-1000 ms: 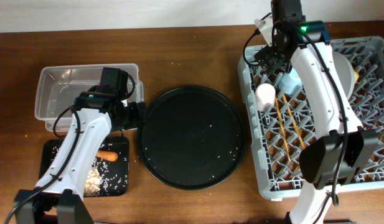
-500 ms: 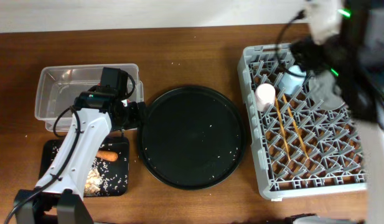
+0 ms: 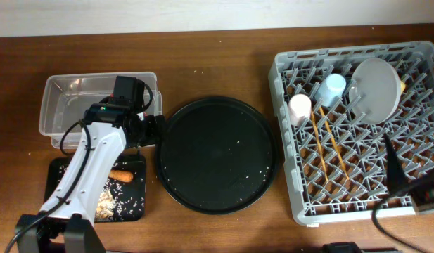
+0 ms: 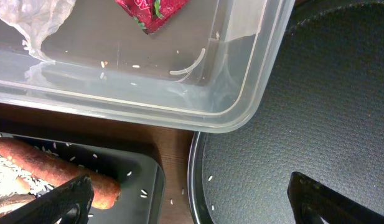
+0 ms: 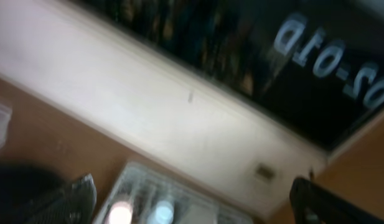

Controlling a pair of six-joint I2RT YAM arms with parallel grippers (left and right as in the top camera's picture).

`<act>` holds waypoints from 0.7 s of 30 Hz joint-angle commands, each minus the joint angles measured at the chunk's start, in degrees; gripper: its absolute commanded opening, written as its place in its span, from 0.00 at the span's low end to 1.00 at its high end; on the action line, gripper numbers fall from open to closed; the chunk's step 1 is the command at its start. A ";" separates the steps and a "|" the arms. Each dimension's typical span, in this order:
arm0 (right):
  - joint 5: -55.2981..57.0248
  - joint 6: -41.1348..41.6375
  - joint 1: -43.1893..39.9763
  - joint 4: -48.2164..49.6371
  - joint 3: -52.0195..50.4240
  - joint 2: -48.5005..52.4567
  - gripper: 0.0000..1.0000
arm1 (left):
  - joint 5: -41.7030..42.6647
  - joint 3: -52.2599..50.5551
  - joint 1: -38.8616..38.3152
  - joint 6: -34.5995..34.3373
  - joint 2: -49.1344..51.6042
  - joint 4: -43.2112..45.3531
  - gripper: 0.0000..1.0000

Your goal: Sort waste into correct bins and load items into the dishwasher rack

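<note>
The grey dishwasher rack (image 3: 294,204) holds a pink cup (image 3: 300,109), a blue cup (image 3: 331,89), a grey-green plate (image 3: 375,88) on edge, a sliver of yellow bowl (image 3: 401,84) and two chopsticks (image 3: 328,144). The clear tub (image 4: 241,93) holds a white tissue (image 4: 36,18) and a red wrapper (image 4: 151,12). The small black tray (image 3: 136,211) holds a carrot stick (image 3: 122,176) and food scraps (image 3: 107,205). My left gripper (image 4: 192,202) is open and empty over the gap between tub, tray and round tray. My right gripper (image 5: 192,199) is open and empty, raised and aimed at the wall; its view is blurred.
A large round black tray (image 3: 217,154) with a few white crumbs lies between the tub and the rack. Crumbs are scattered on the wooden table. Part of the right arm (image 3: 399,172) shows at the rack's near right corner.
My right arm has swung from the rack's far side back to the lower right, leaving the plate and cups uncovered in the rack. The left arm has not moved.
</note>
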 commanded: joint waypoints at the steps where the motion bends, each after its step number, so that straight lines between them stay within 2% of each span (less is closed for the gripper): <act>1: -7.30 0.63 -1.53 10.43 -13.70 -5.75 0.98 | 0.02 0.09 0.15 -0.13 -0.76 0.09 0.99; 2: -8.02 2.03 -1.46 19.91 -24.50 -10.40 0.98 | 0.00 0.09 0.15 -0.13 -0.76 0.07 0.99; 3: -8.04 3.76 -1.42 25.16 -30.71 -13.03 0.98 | 0.02 0.09 0.15 -0.11 -0.76 0.09 0.99; 7: -8.07 17.59 -1.42 53.09 -63.69 -27.19 0.98 | 0.00 0.09 0.15 -0.13 -0.76 0.07 0.99; 10: -7.80 21.73 -1.44 69.48 -85.00 -37.62 0.98 | 0.02 0.09 0.15 -0.13 -0.76 0.07 0.99; 14: -7.39 23.41 -2.32 71.47 -98.66 -48.17 0.98 | 0.02 0.09 0.15 -0.13 -0.76 0.07 0.99; 19: -7.23 26.10 -4.11 70.29 -103.73 -48.59 0.98 | 0.02 0.09 0.15 -0.11 -0.76 0.09 0.99; 21: -5.20 26.10 -4.11 64.04 -104.98 -48.59 0.98 | 0.02 0.09 0.15 -0.11 -0.76 0.07 0.99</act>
